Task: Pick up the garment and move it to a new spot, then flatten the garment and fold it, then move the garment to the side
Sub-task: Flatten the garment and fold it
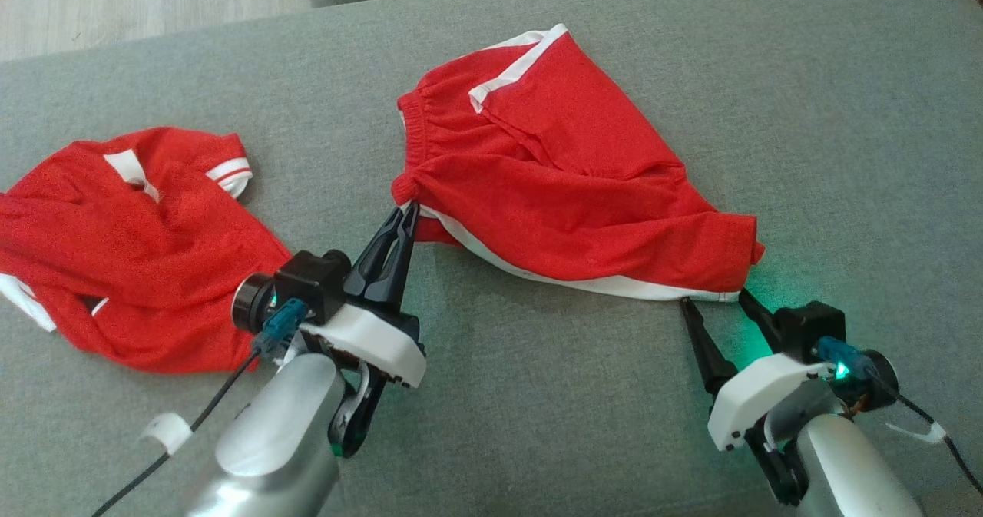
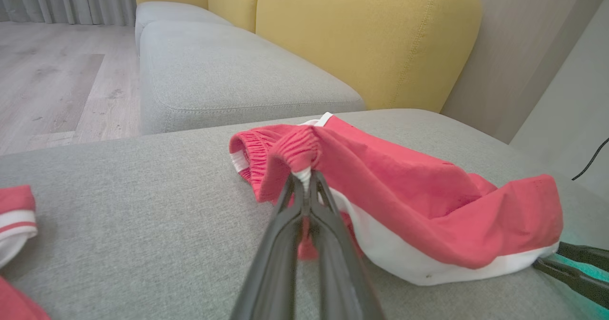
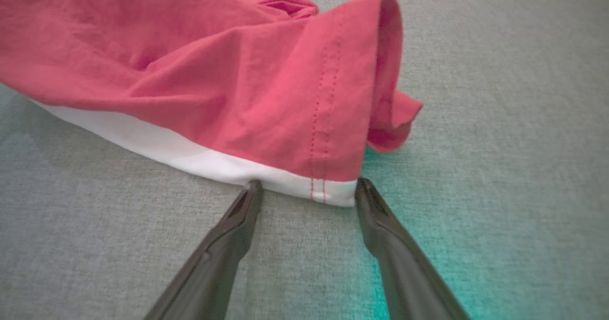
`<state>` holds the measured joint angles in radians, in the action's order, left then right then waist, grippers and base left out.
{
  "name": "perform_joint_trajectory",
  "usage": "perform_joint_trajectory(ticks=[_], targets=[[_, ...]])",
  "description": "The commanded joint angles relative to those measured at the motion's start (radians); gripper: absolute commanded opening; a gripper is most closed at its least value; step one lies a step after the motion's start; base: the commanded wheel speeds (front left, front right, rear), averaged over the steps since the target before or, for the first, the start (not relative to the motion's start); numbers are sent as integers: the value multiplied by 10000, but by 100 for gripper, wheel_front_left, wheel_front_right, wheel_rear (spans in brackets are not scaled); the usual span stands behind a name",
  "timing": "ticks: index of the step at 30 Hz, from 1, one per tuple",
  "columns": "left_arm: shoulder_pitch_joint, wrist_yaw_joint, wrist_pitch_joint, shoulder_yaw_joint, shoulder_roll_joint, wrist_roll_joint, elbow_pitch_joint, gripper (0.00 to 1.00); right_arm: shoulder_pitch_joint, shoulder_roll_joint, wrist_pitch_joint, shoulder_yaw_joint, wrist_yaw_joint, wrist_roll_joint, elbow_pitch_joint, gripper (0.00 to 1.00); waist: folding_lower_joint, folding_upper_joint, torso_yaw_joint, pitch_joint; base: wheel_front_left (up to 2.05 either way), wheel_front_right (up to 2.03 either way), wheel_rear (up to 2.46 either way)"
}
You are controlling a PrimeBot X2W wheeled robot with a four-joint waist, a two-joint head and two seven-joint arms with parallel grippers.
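The red shorts (image 1: 568, 171) lie rumpled in the middle of the grey sofa seat (image 1: 537, 425), one leg doubled over the other, so flattening looks unfinished and no fold appears made. Whether this is already their new spot cannot be told. The left end effector (image 1: 405, 217) is clamped tight on a bunched corner of the waistband (image 2: 291, 150), holding that corner slightly off the seat. The right end effector (image 1: 714, 298) stands wide, its fingertips either side of the white-trimmed corner of the leg hem (image 3: 328, 189), at the cloth's edge with nothing gripped. This reads as taking two corners to stretch the shorts flat. Closing on the hem, spreading, folding and shifting the shorts aside seem left to do. A second red garment (image 1: 130, 240) lies crumpled well to the left
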<state>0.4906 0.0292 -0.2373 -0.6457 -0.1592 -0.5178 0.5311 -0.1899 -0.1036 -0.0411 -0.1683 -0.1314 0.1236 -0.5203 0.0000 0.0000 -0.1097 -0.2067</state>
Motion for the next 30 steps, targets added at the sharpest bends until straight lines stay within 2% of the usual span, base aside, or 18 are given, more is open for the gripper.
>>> perform_joint_trajectory(ticks=[1, 2, 3, 4, 5, 11, 16, 30], targets=[[443, -59, 29, 269, -249, -28, -304, 0, -324, -98, -145, -270, 7, 89, 189, 100, 0, 0, 0, 0, 0, 0, 0], [440, -62, 37, 262, -262, -33, -305, 0, -353, -99, -158, -292, 7, 111, 135, 97, 0, 0, -1, 2, 0, 0, 0], [434, -65, 42, 256, -276, -39, -305, 0, -379, -99, -150, -325, 7, 147, 69, 60, 0, 0, -2, 10, 0, 0, 0], [428, -68, 47, 251, -290, -45, -307, 0, -406, -108, -134, -363, 7, 182, 6, 6, 0, 0, -2, 16, 0, 0, 0], [426, -74, 52, 246, -302, -51, -312, 0, -432, -123, -123, -415, 7, 218, -48, 0, 0, 0, 1, 21, 0, 0, 0], [343, -143, 64, 258, -400, -114, -352, 0, -498, -251, -267, -469, 7, 343, -158, 0, 0, 0, -35, 152, 0, 0, 0], [238, -244, 50, 350, -537, -196, -433, 0, -440, -334, -418, -362, 7, 376, 321, 0, 0, 0, -123, 328, 0, 0, 0], [307, -531, 308, 782, -1106, -487, -1271, 0, -331, -766, 207, -256, 7, 1162, 3797, 0, 0, 0, -226, 833, 0, 0, 0]])
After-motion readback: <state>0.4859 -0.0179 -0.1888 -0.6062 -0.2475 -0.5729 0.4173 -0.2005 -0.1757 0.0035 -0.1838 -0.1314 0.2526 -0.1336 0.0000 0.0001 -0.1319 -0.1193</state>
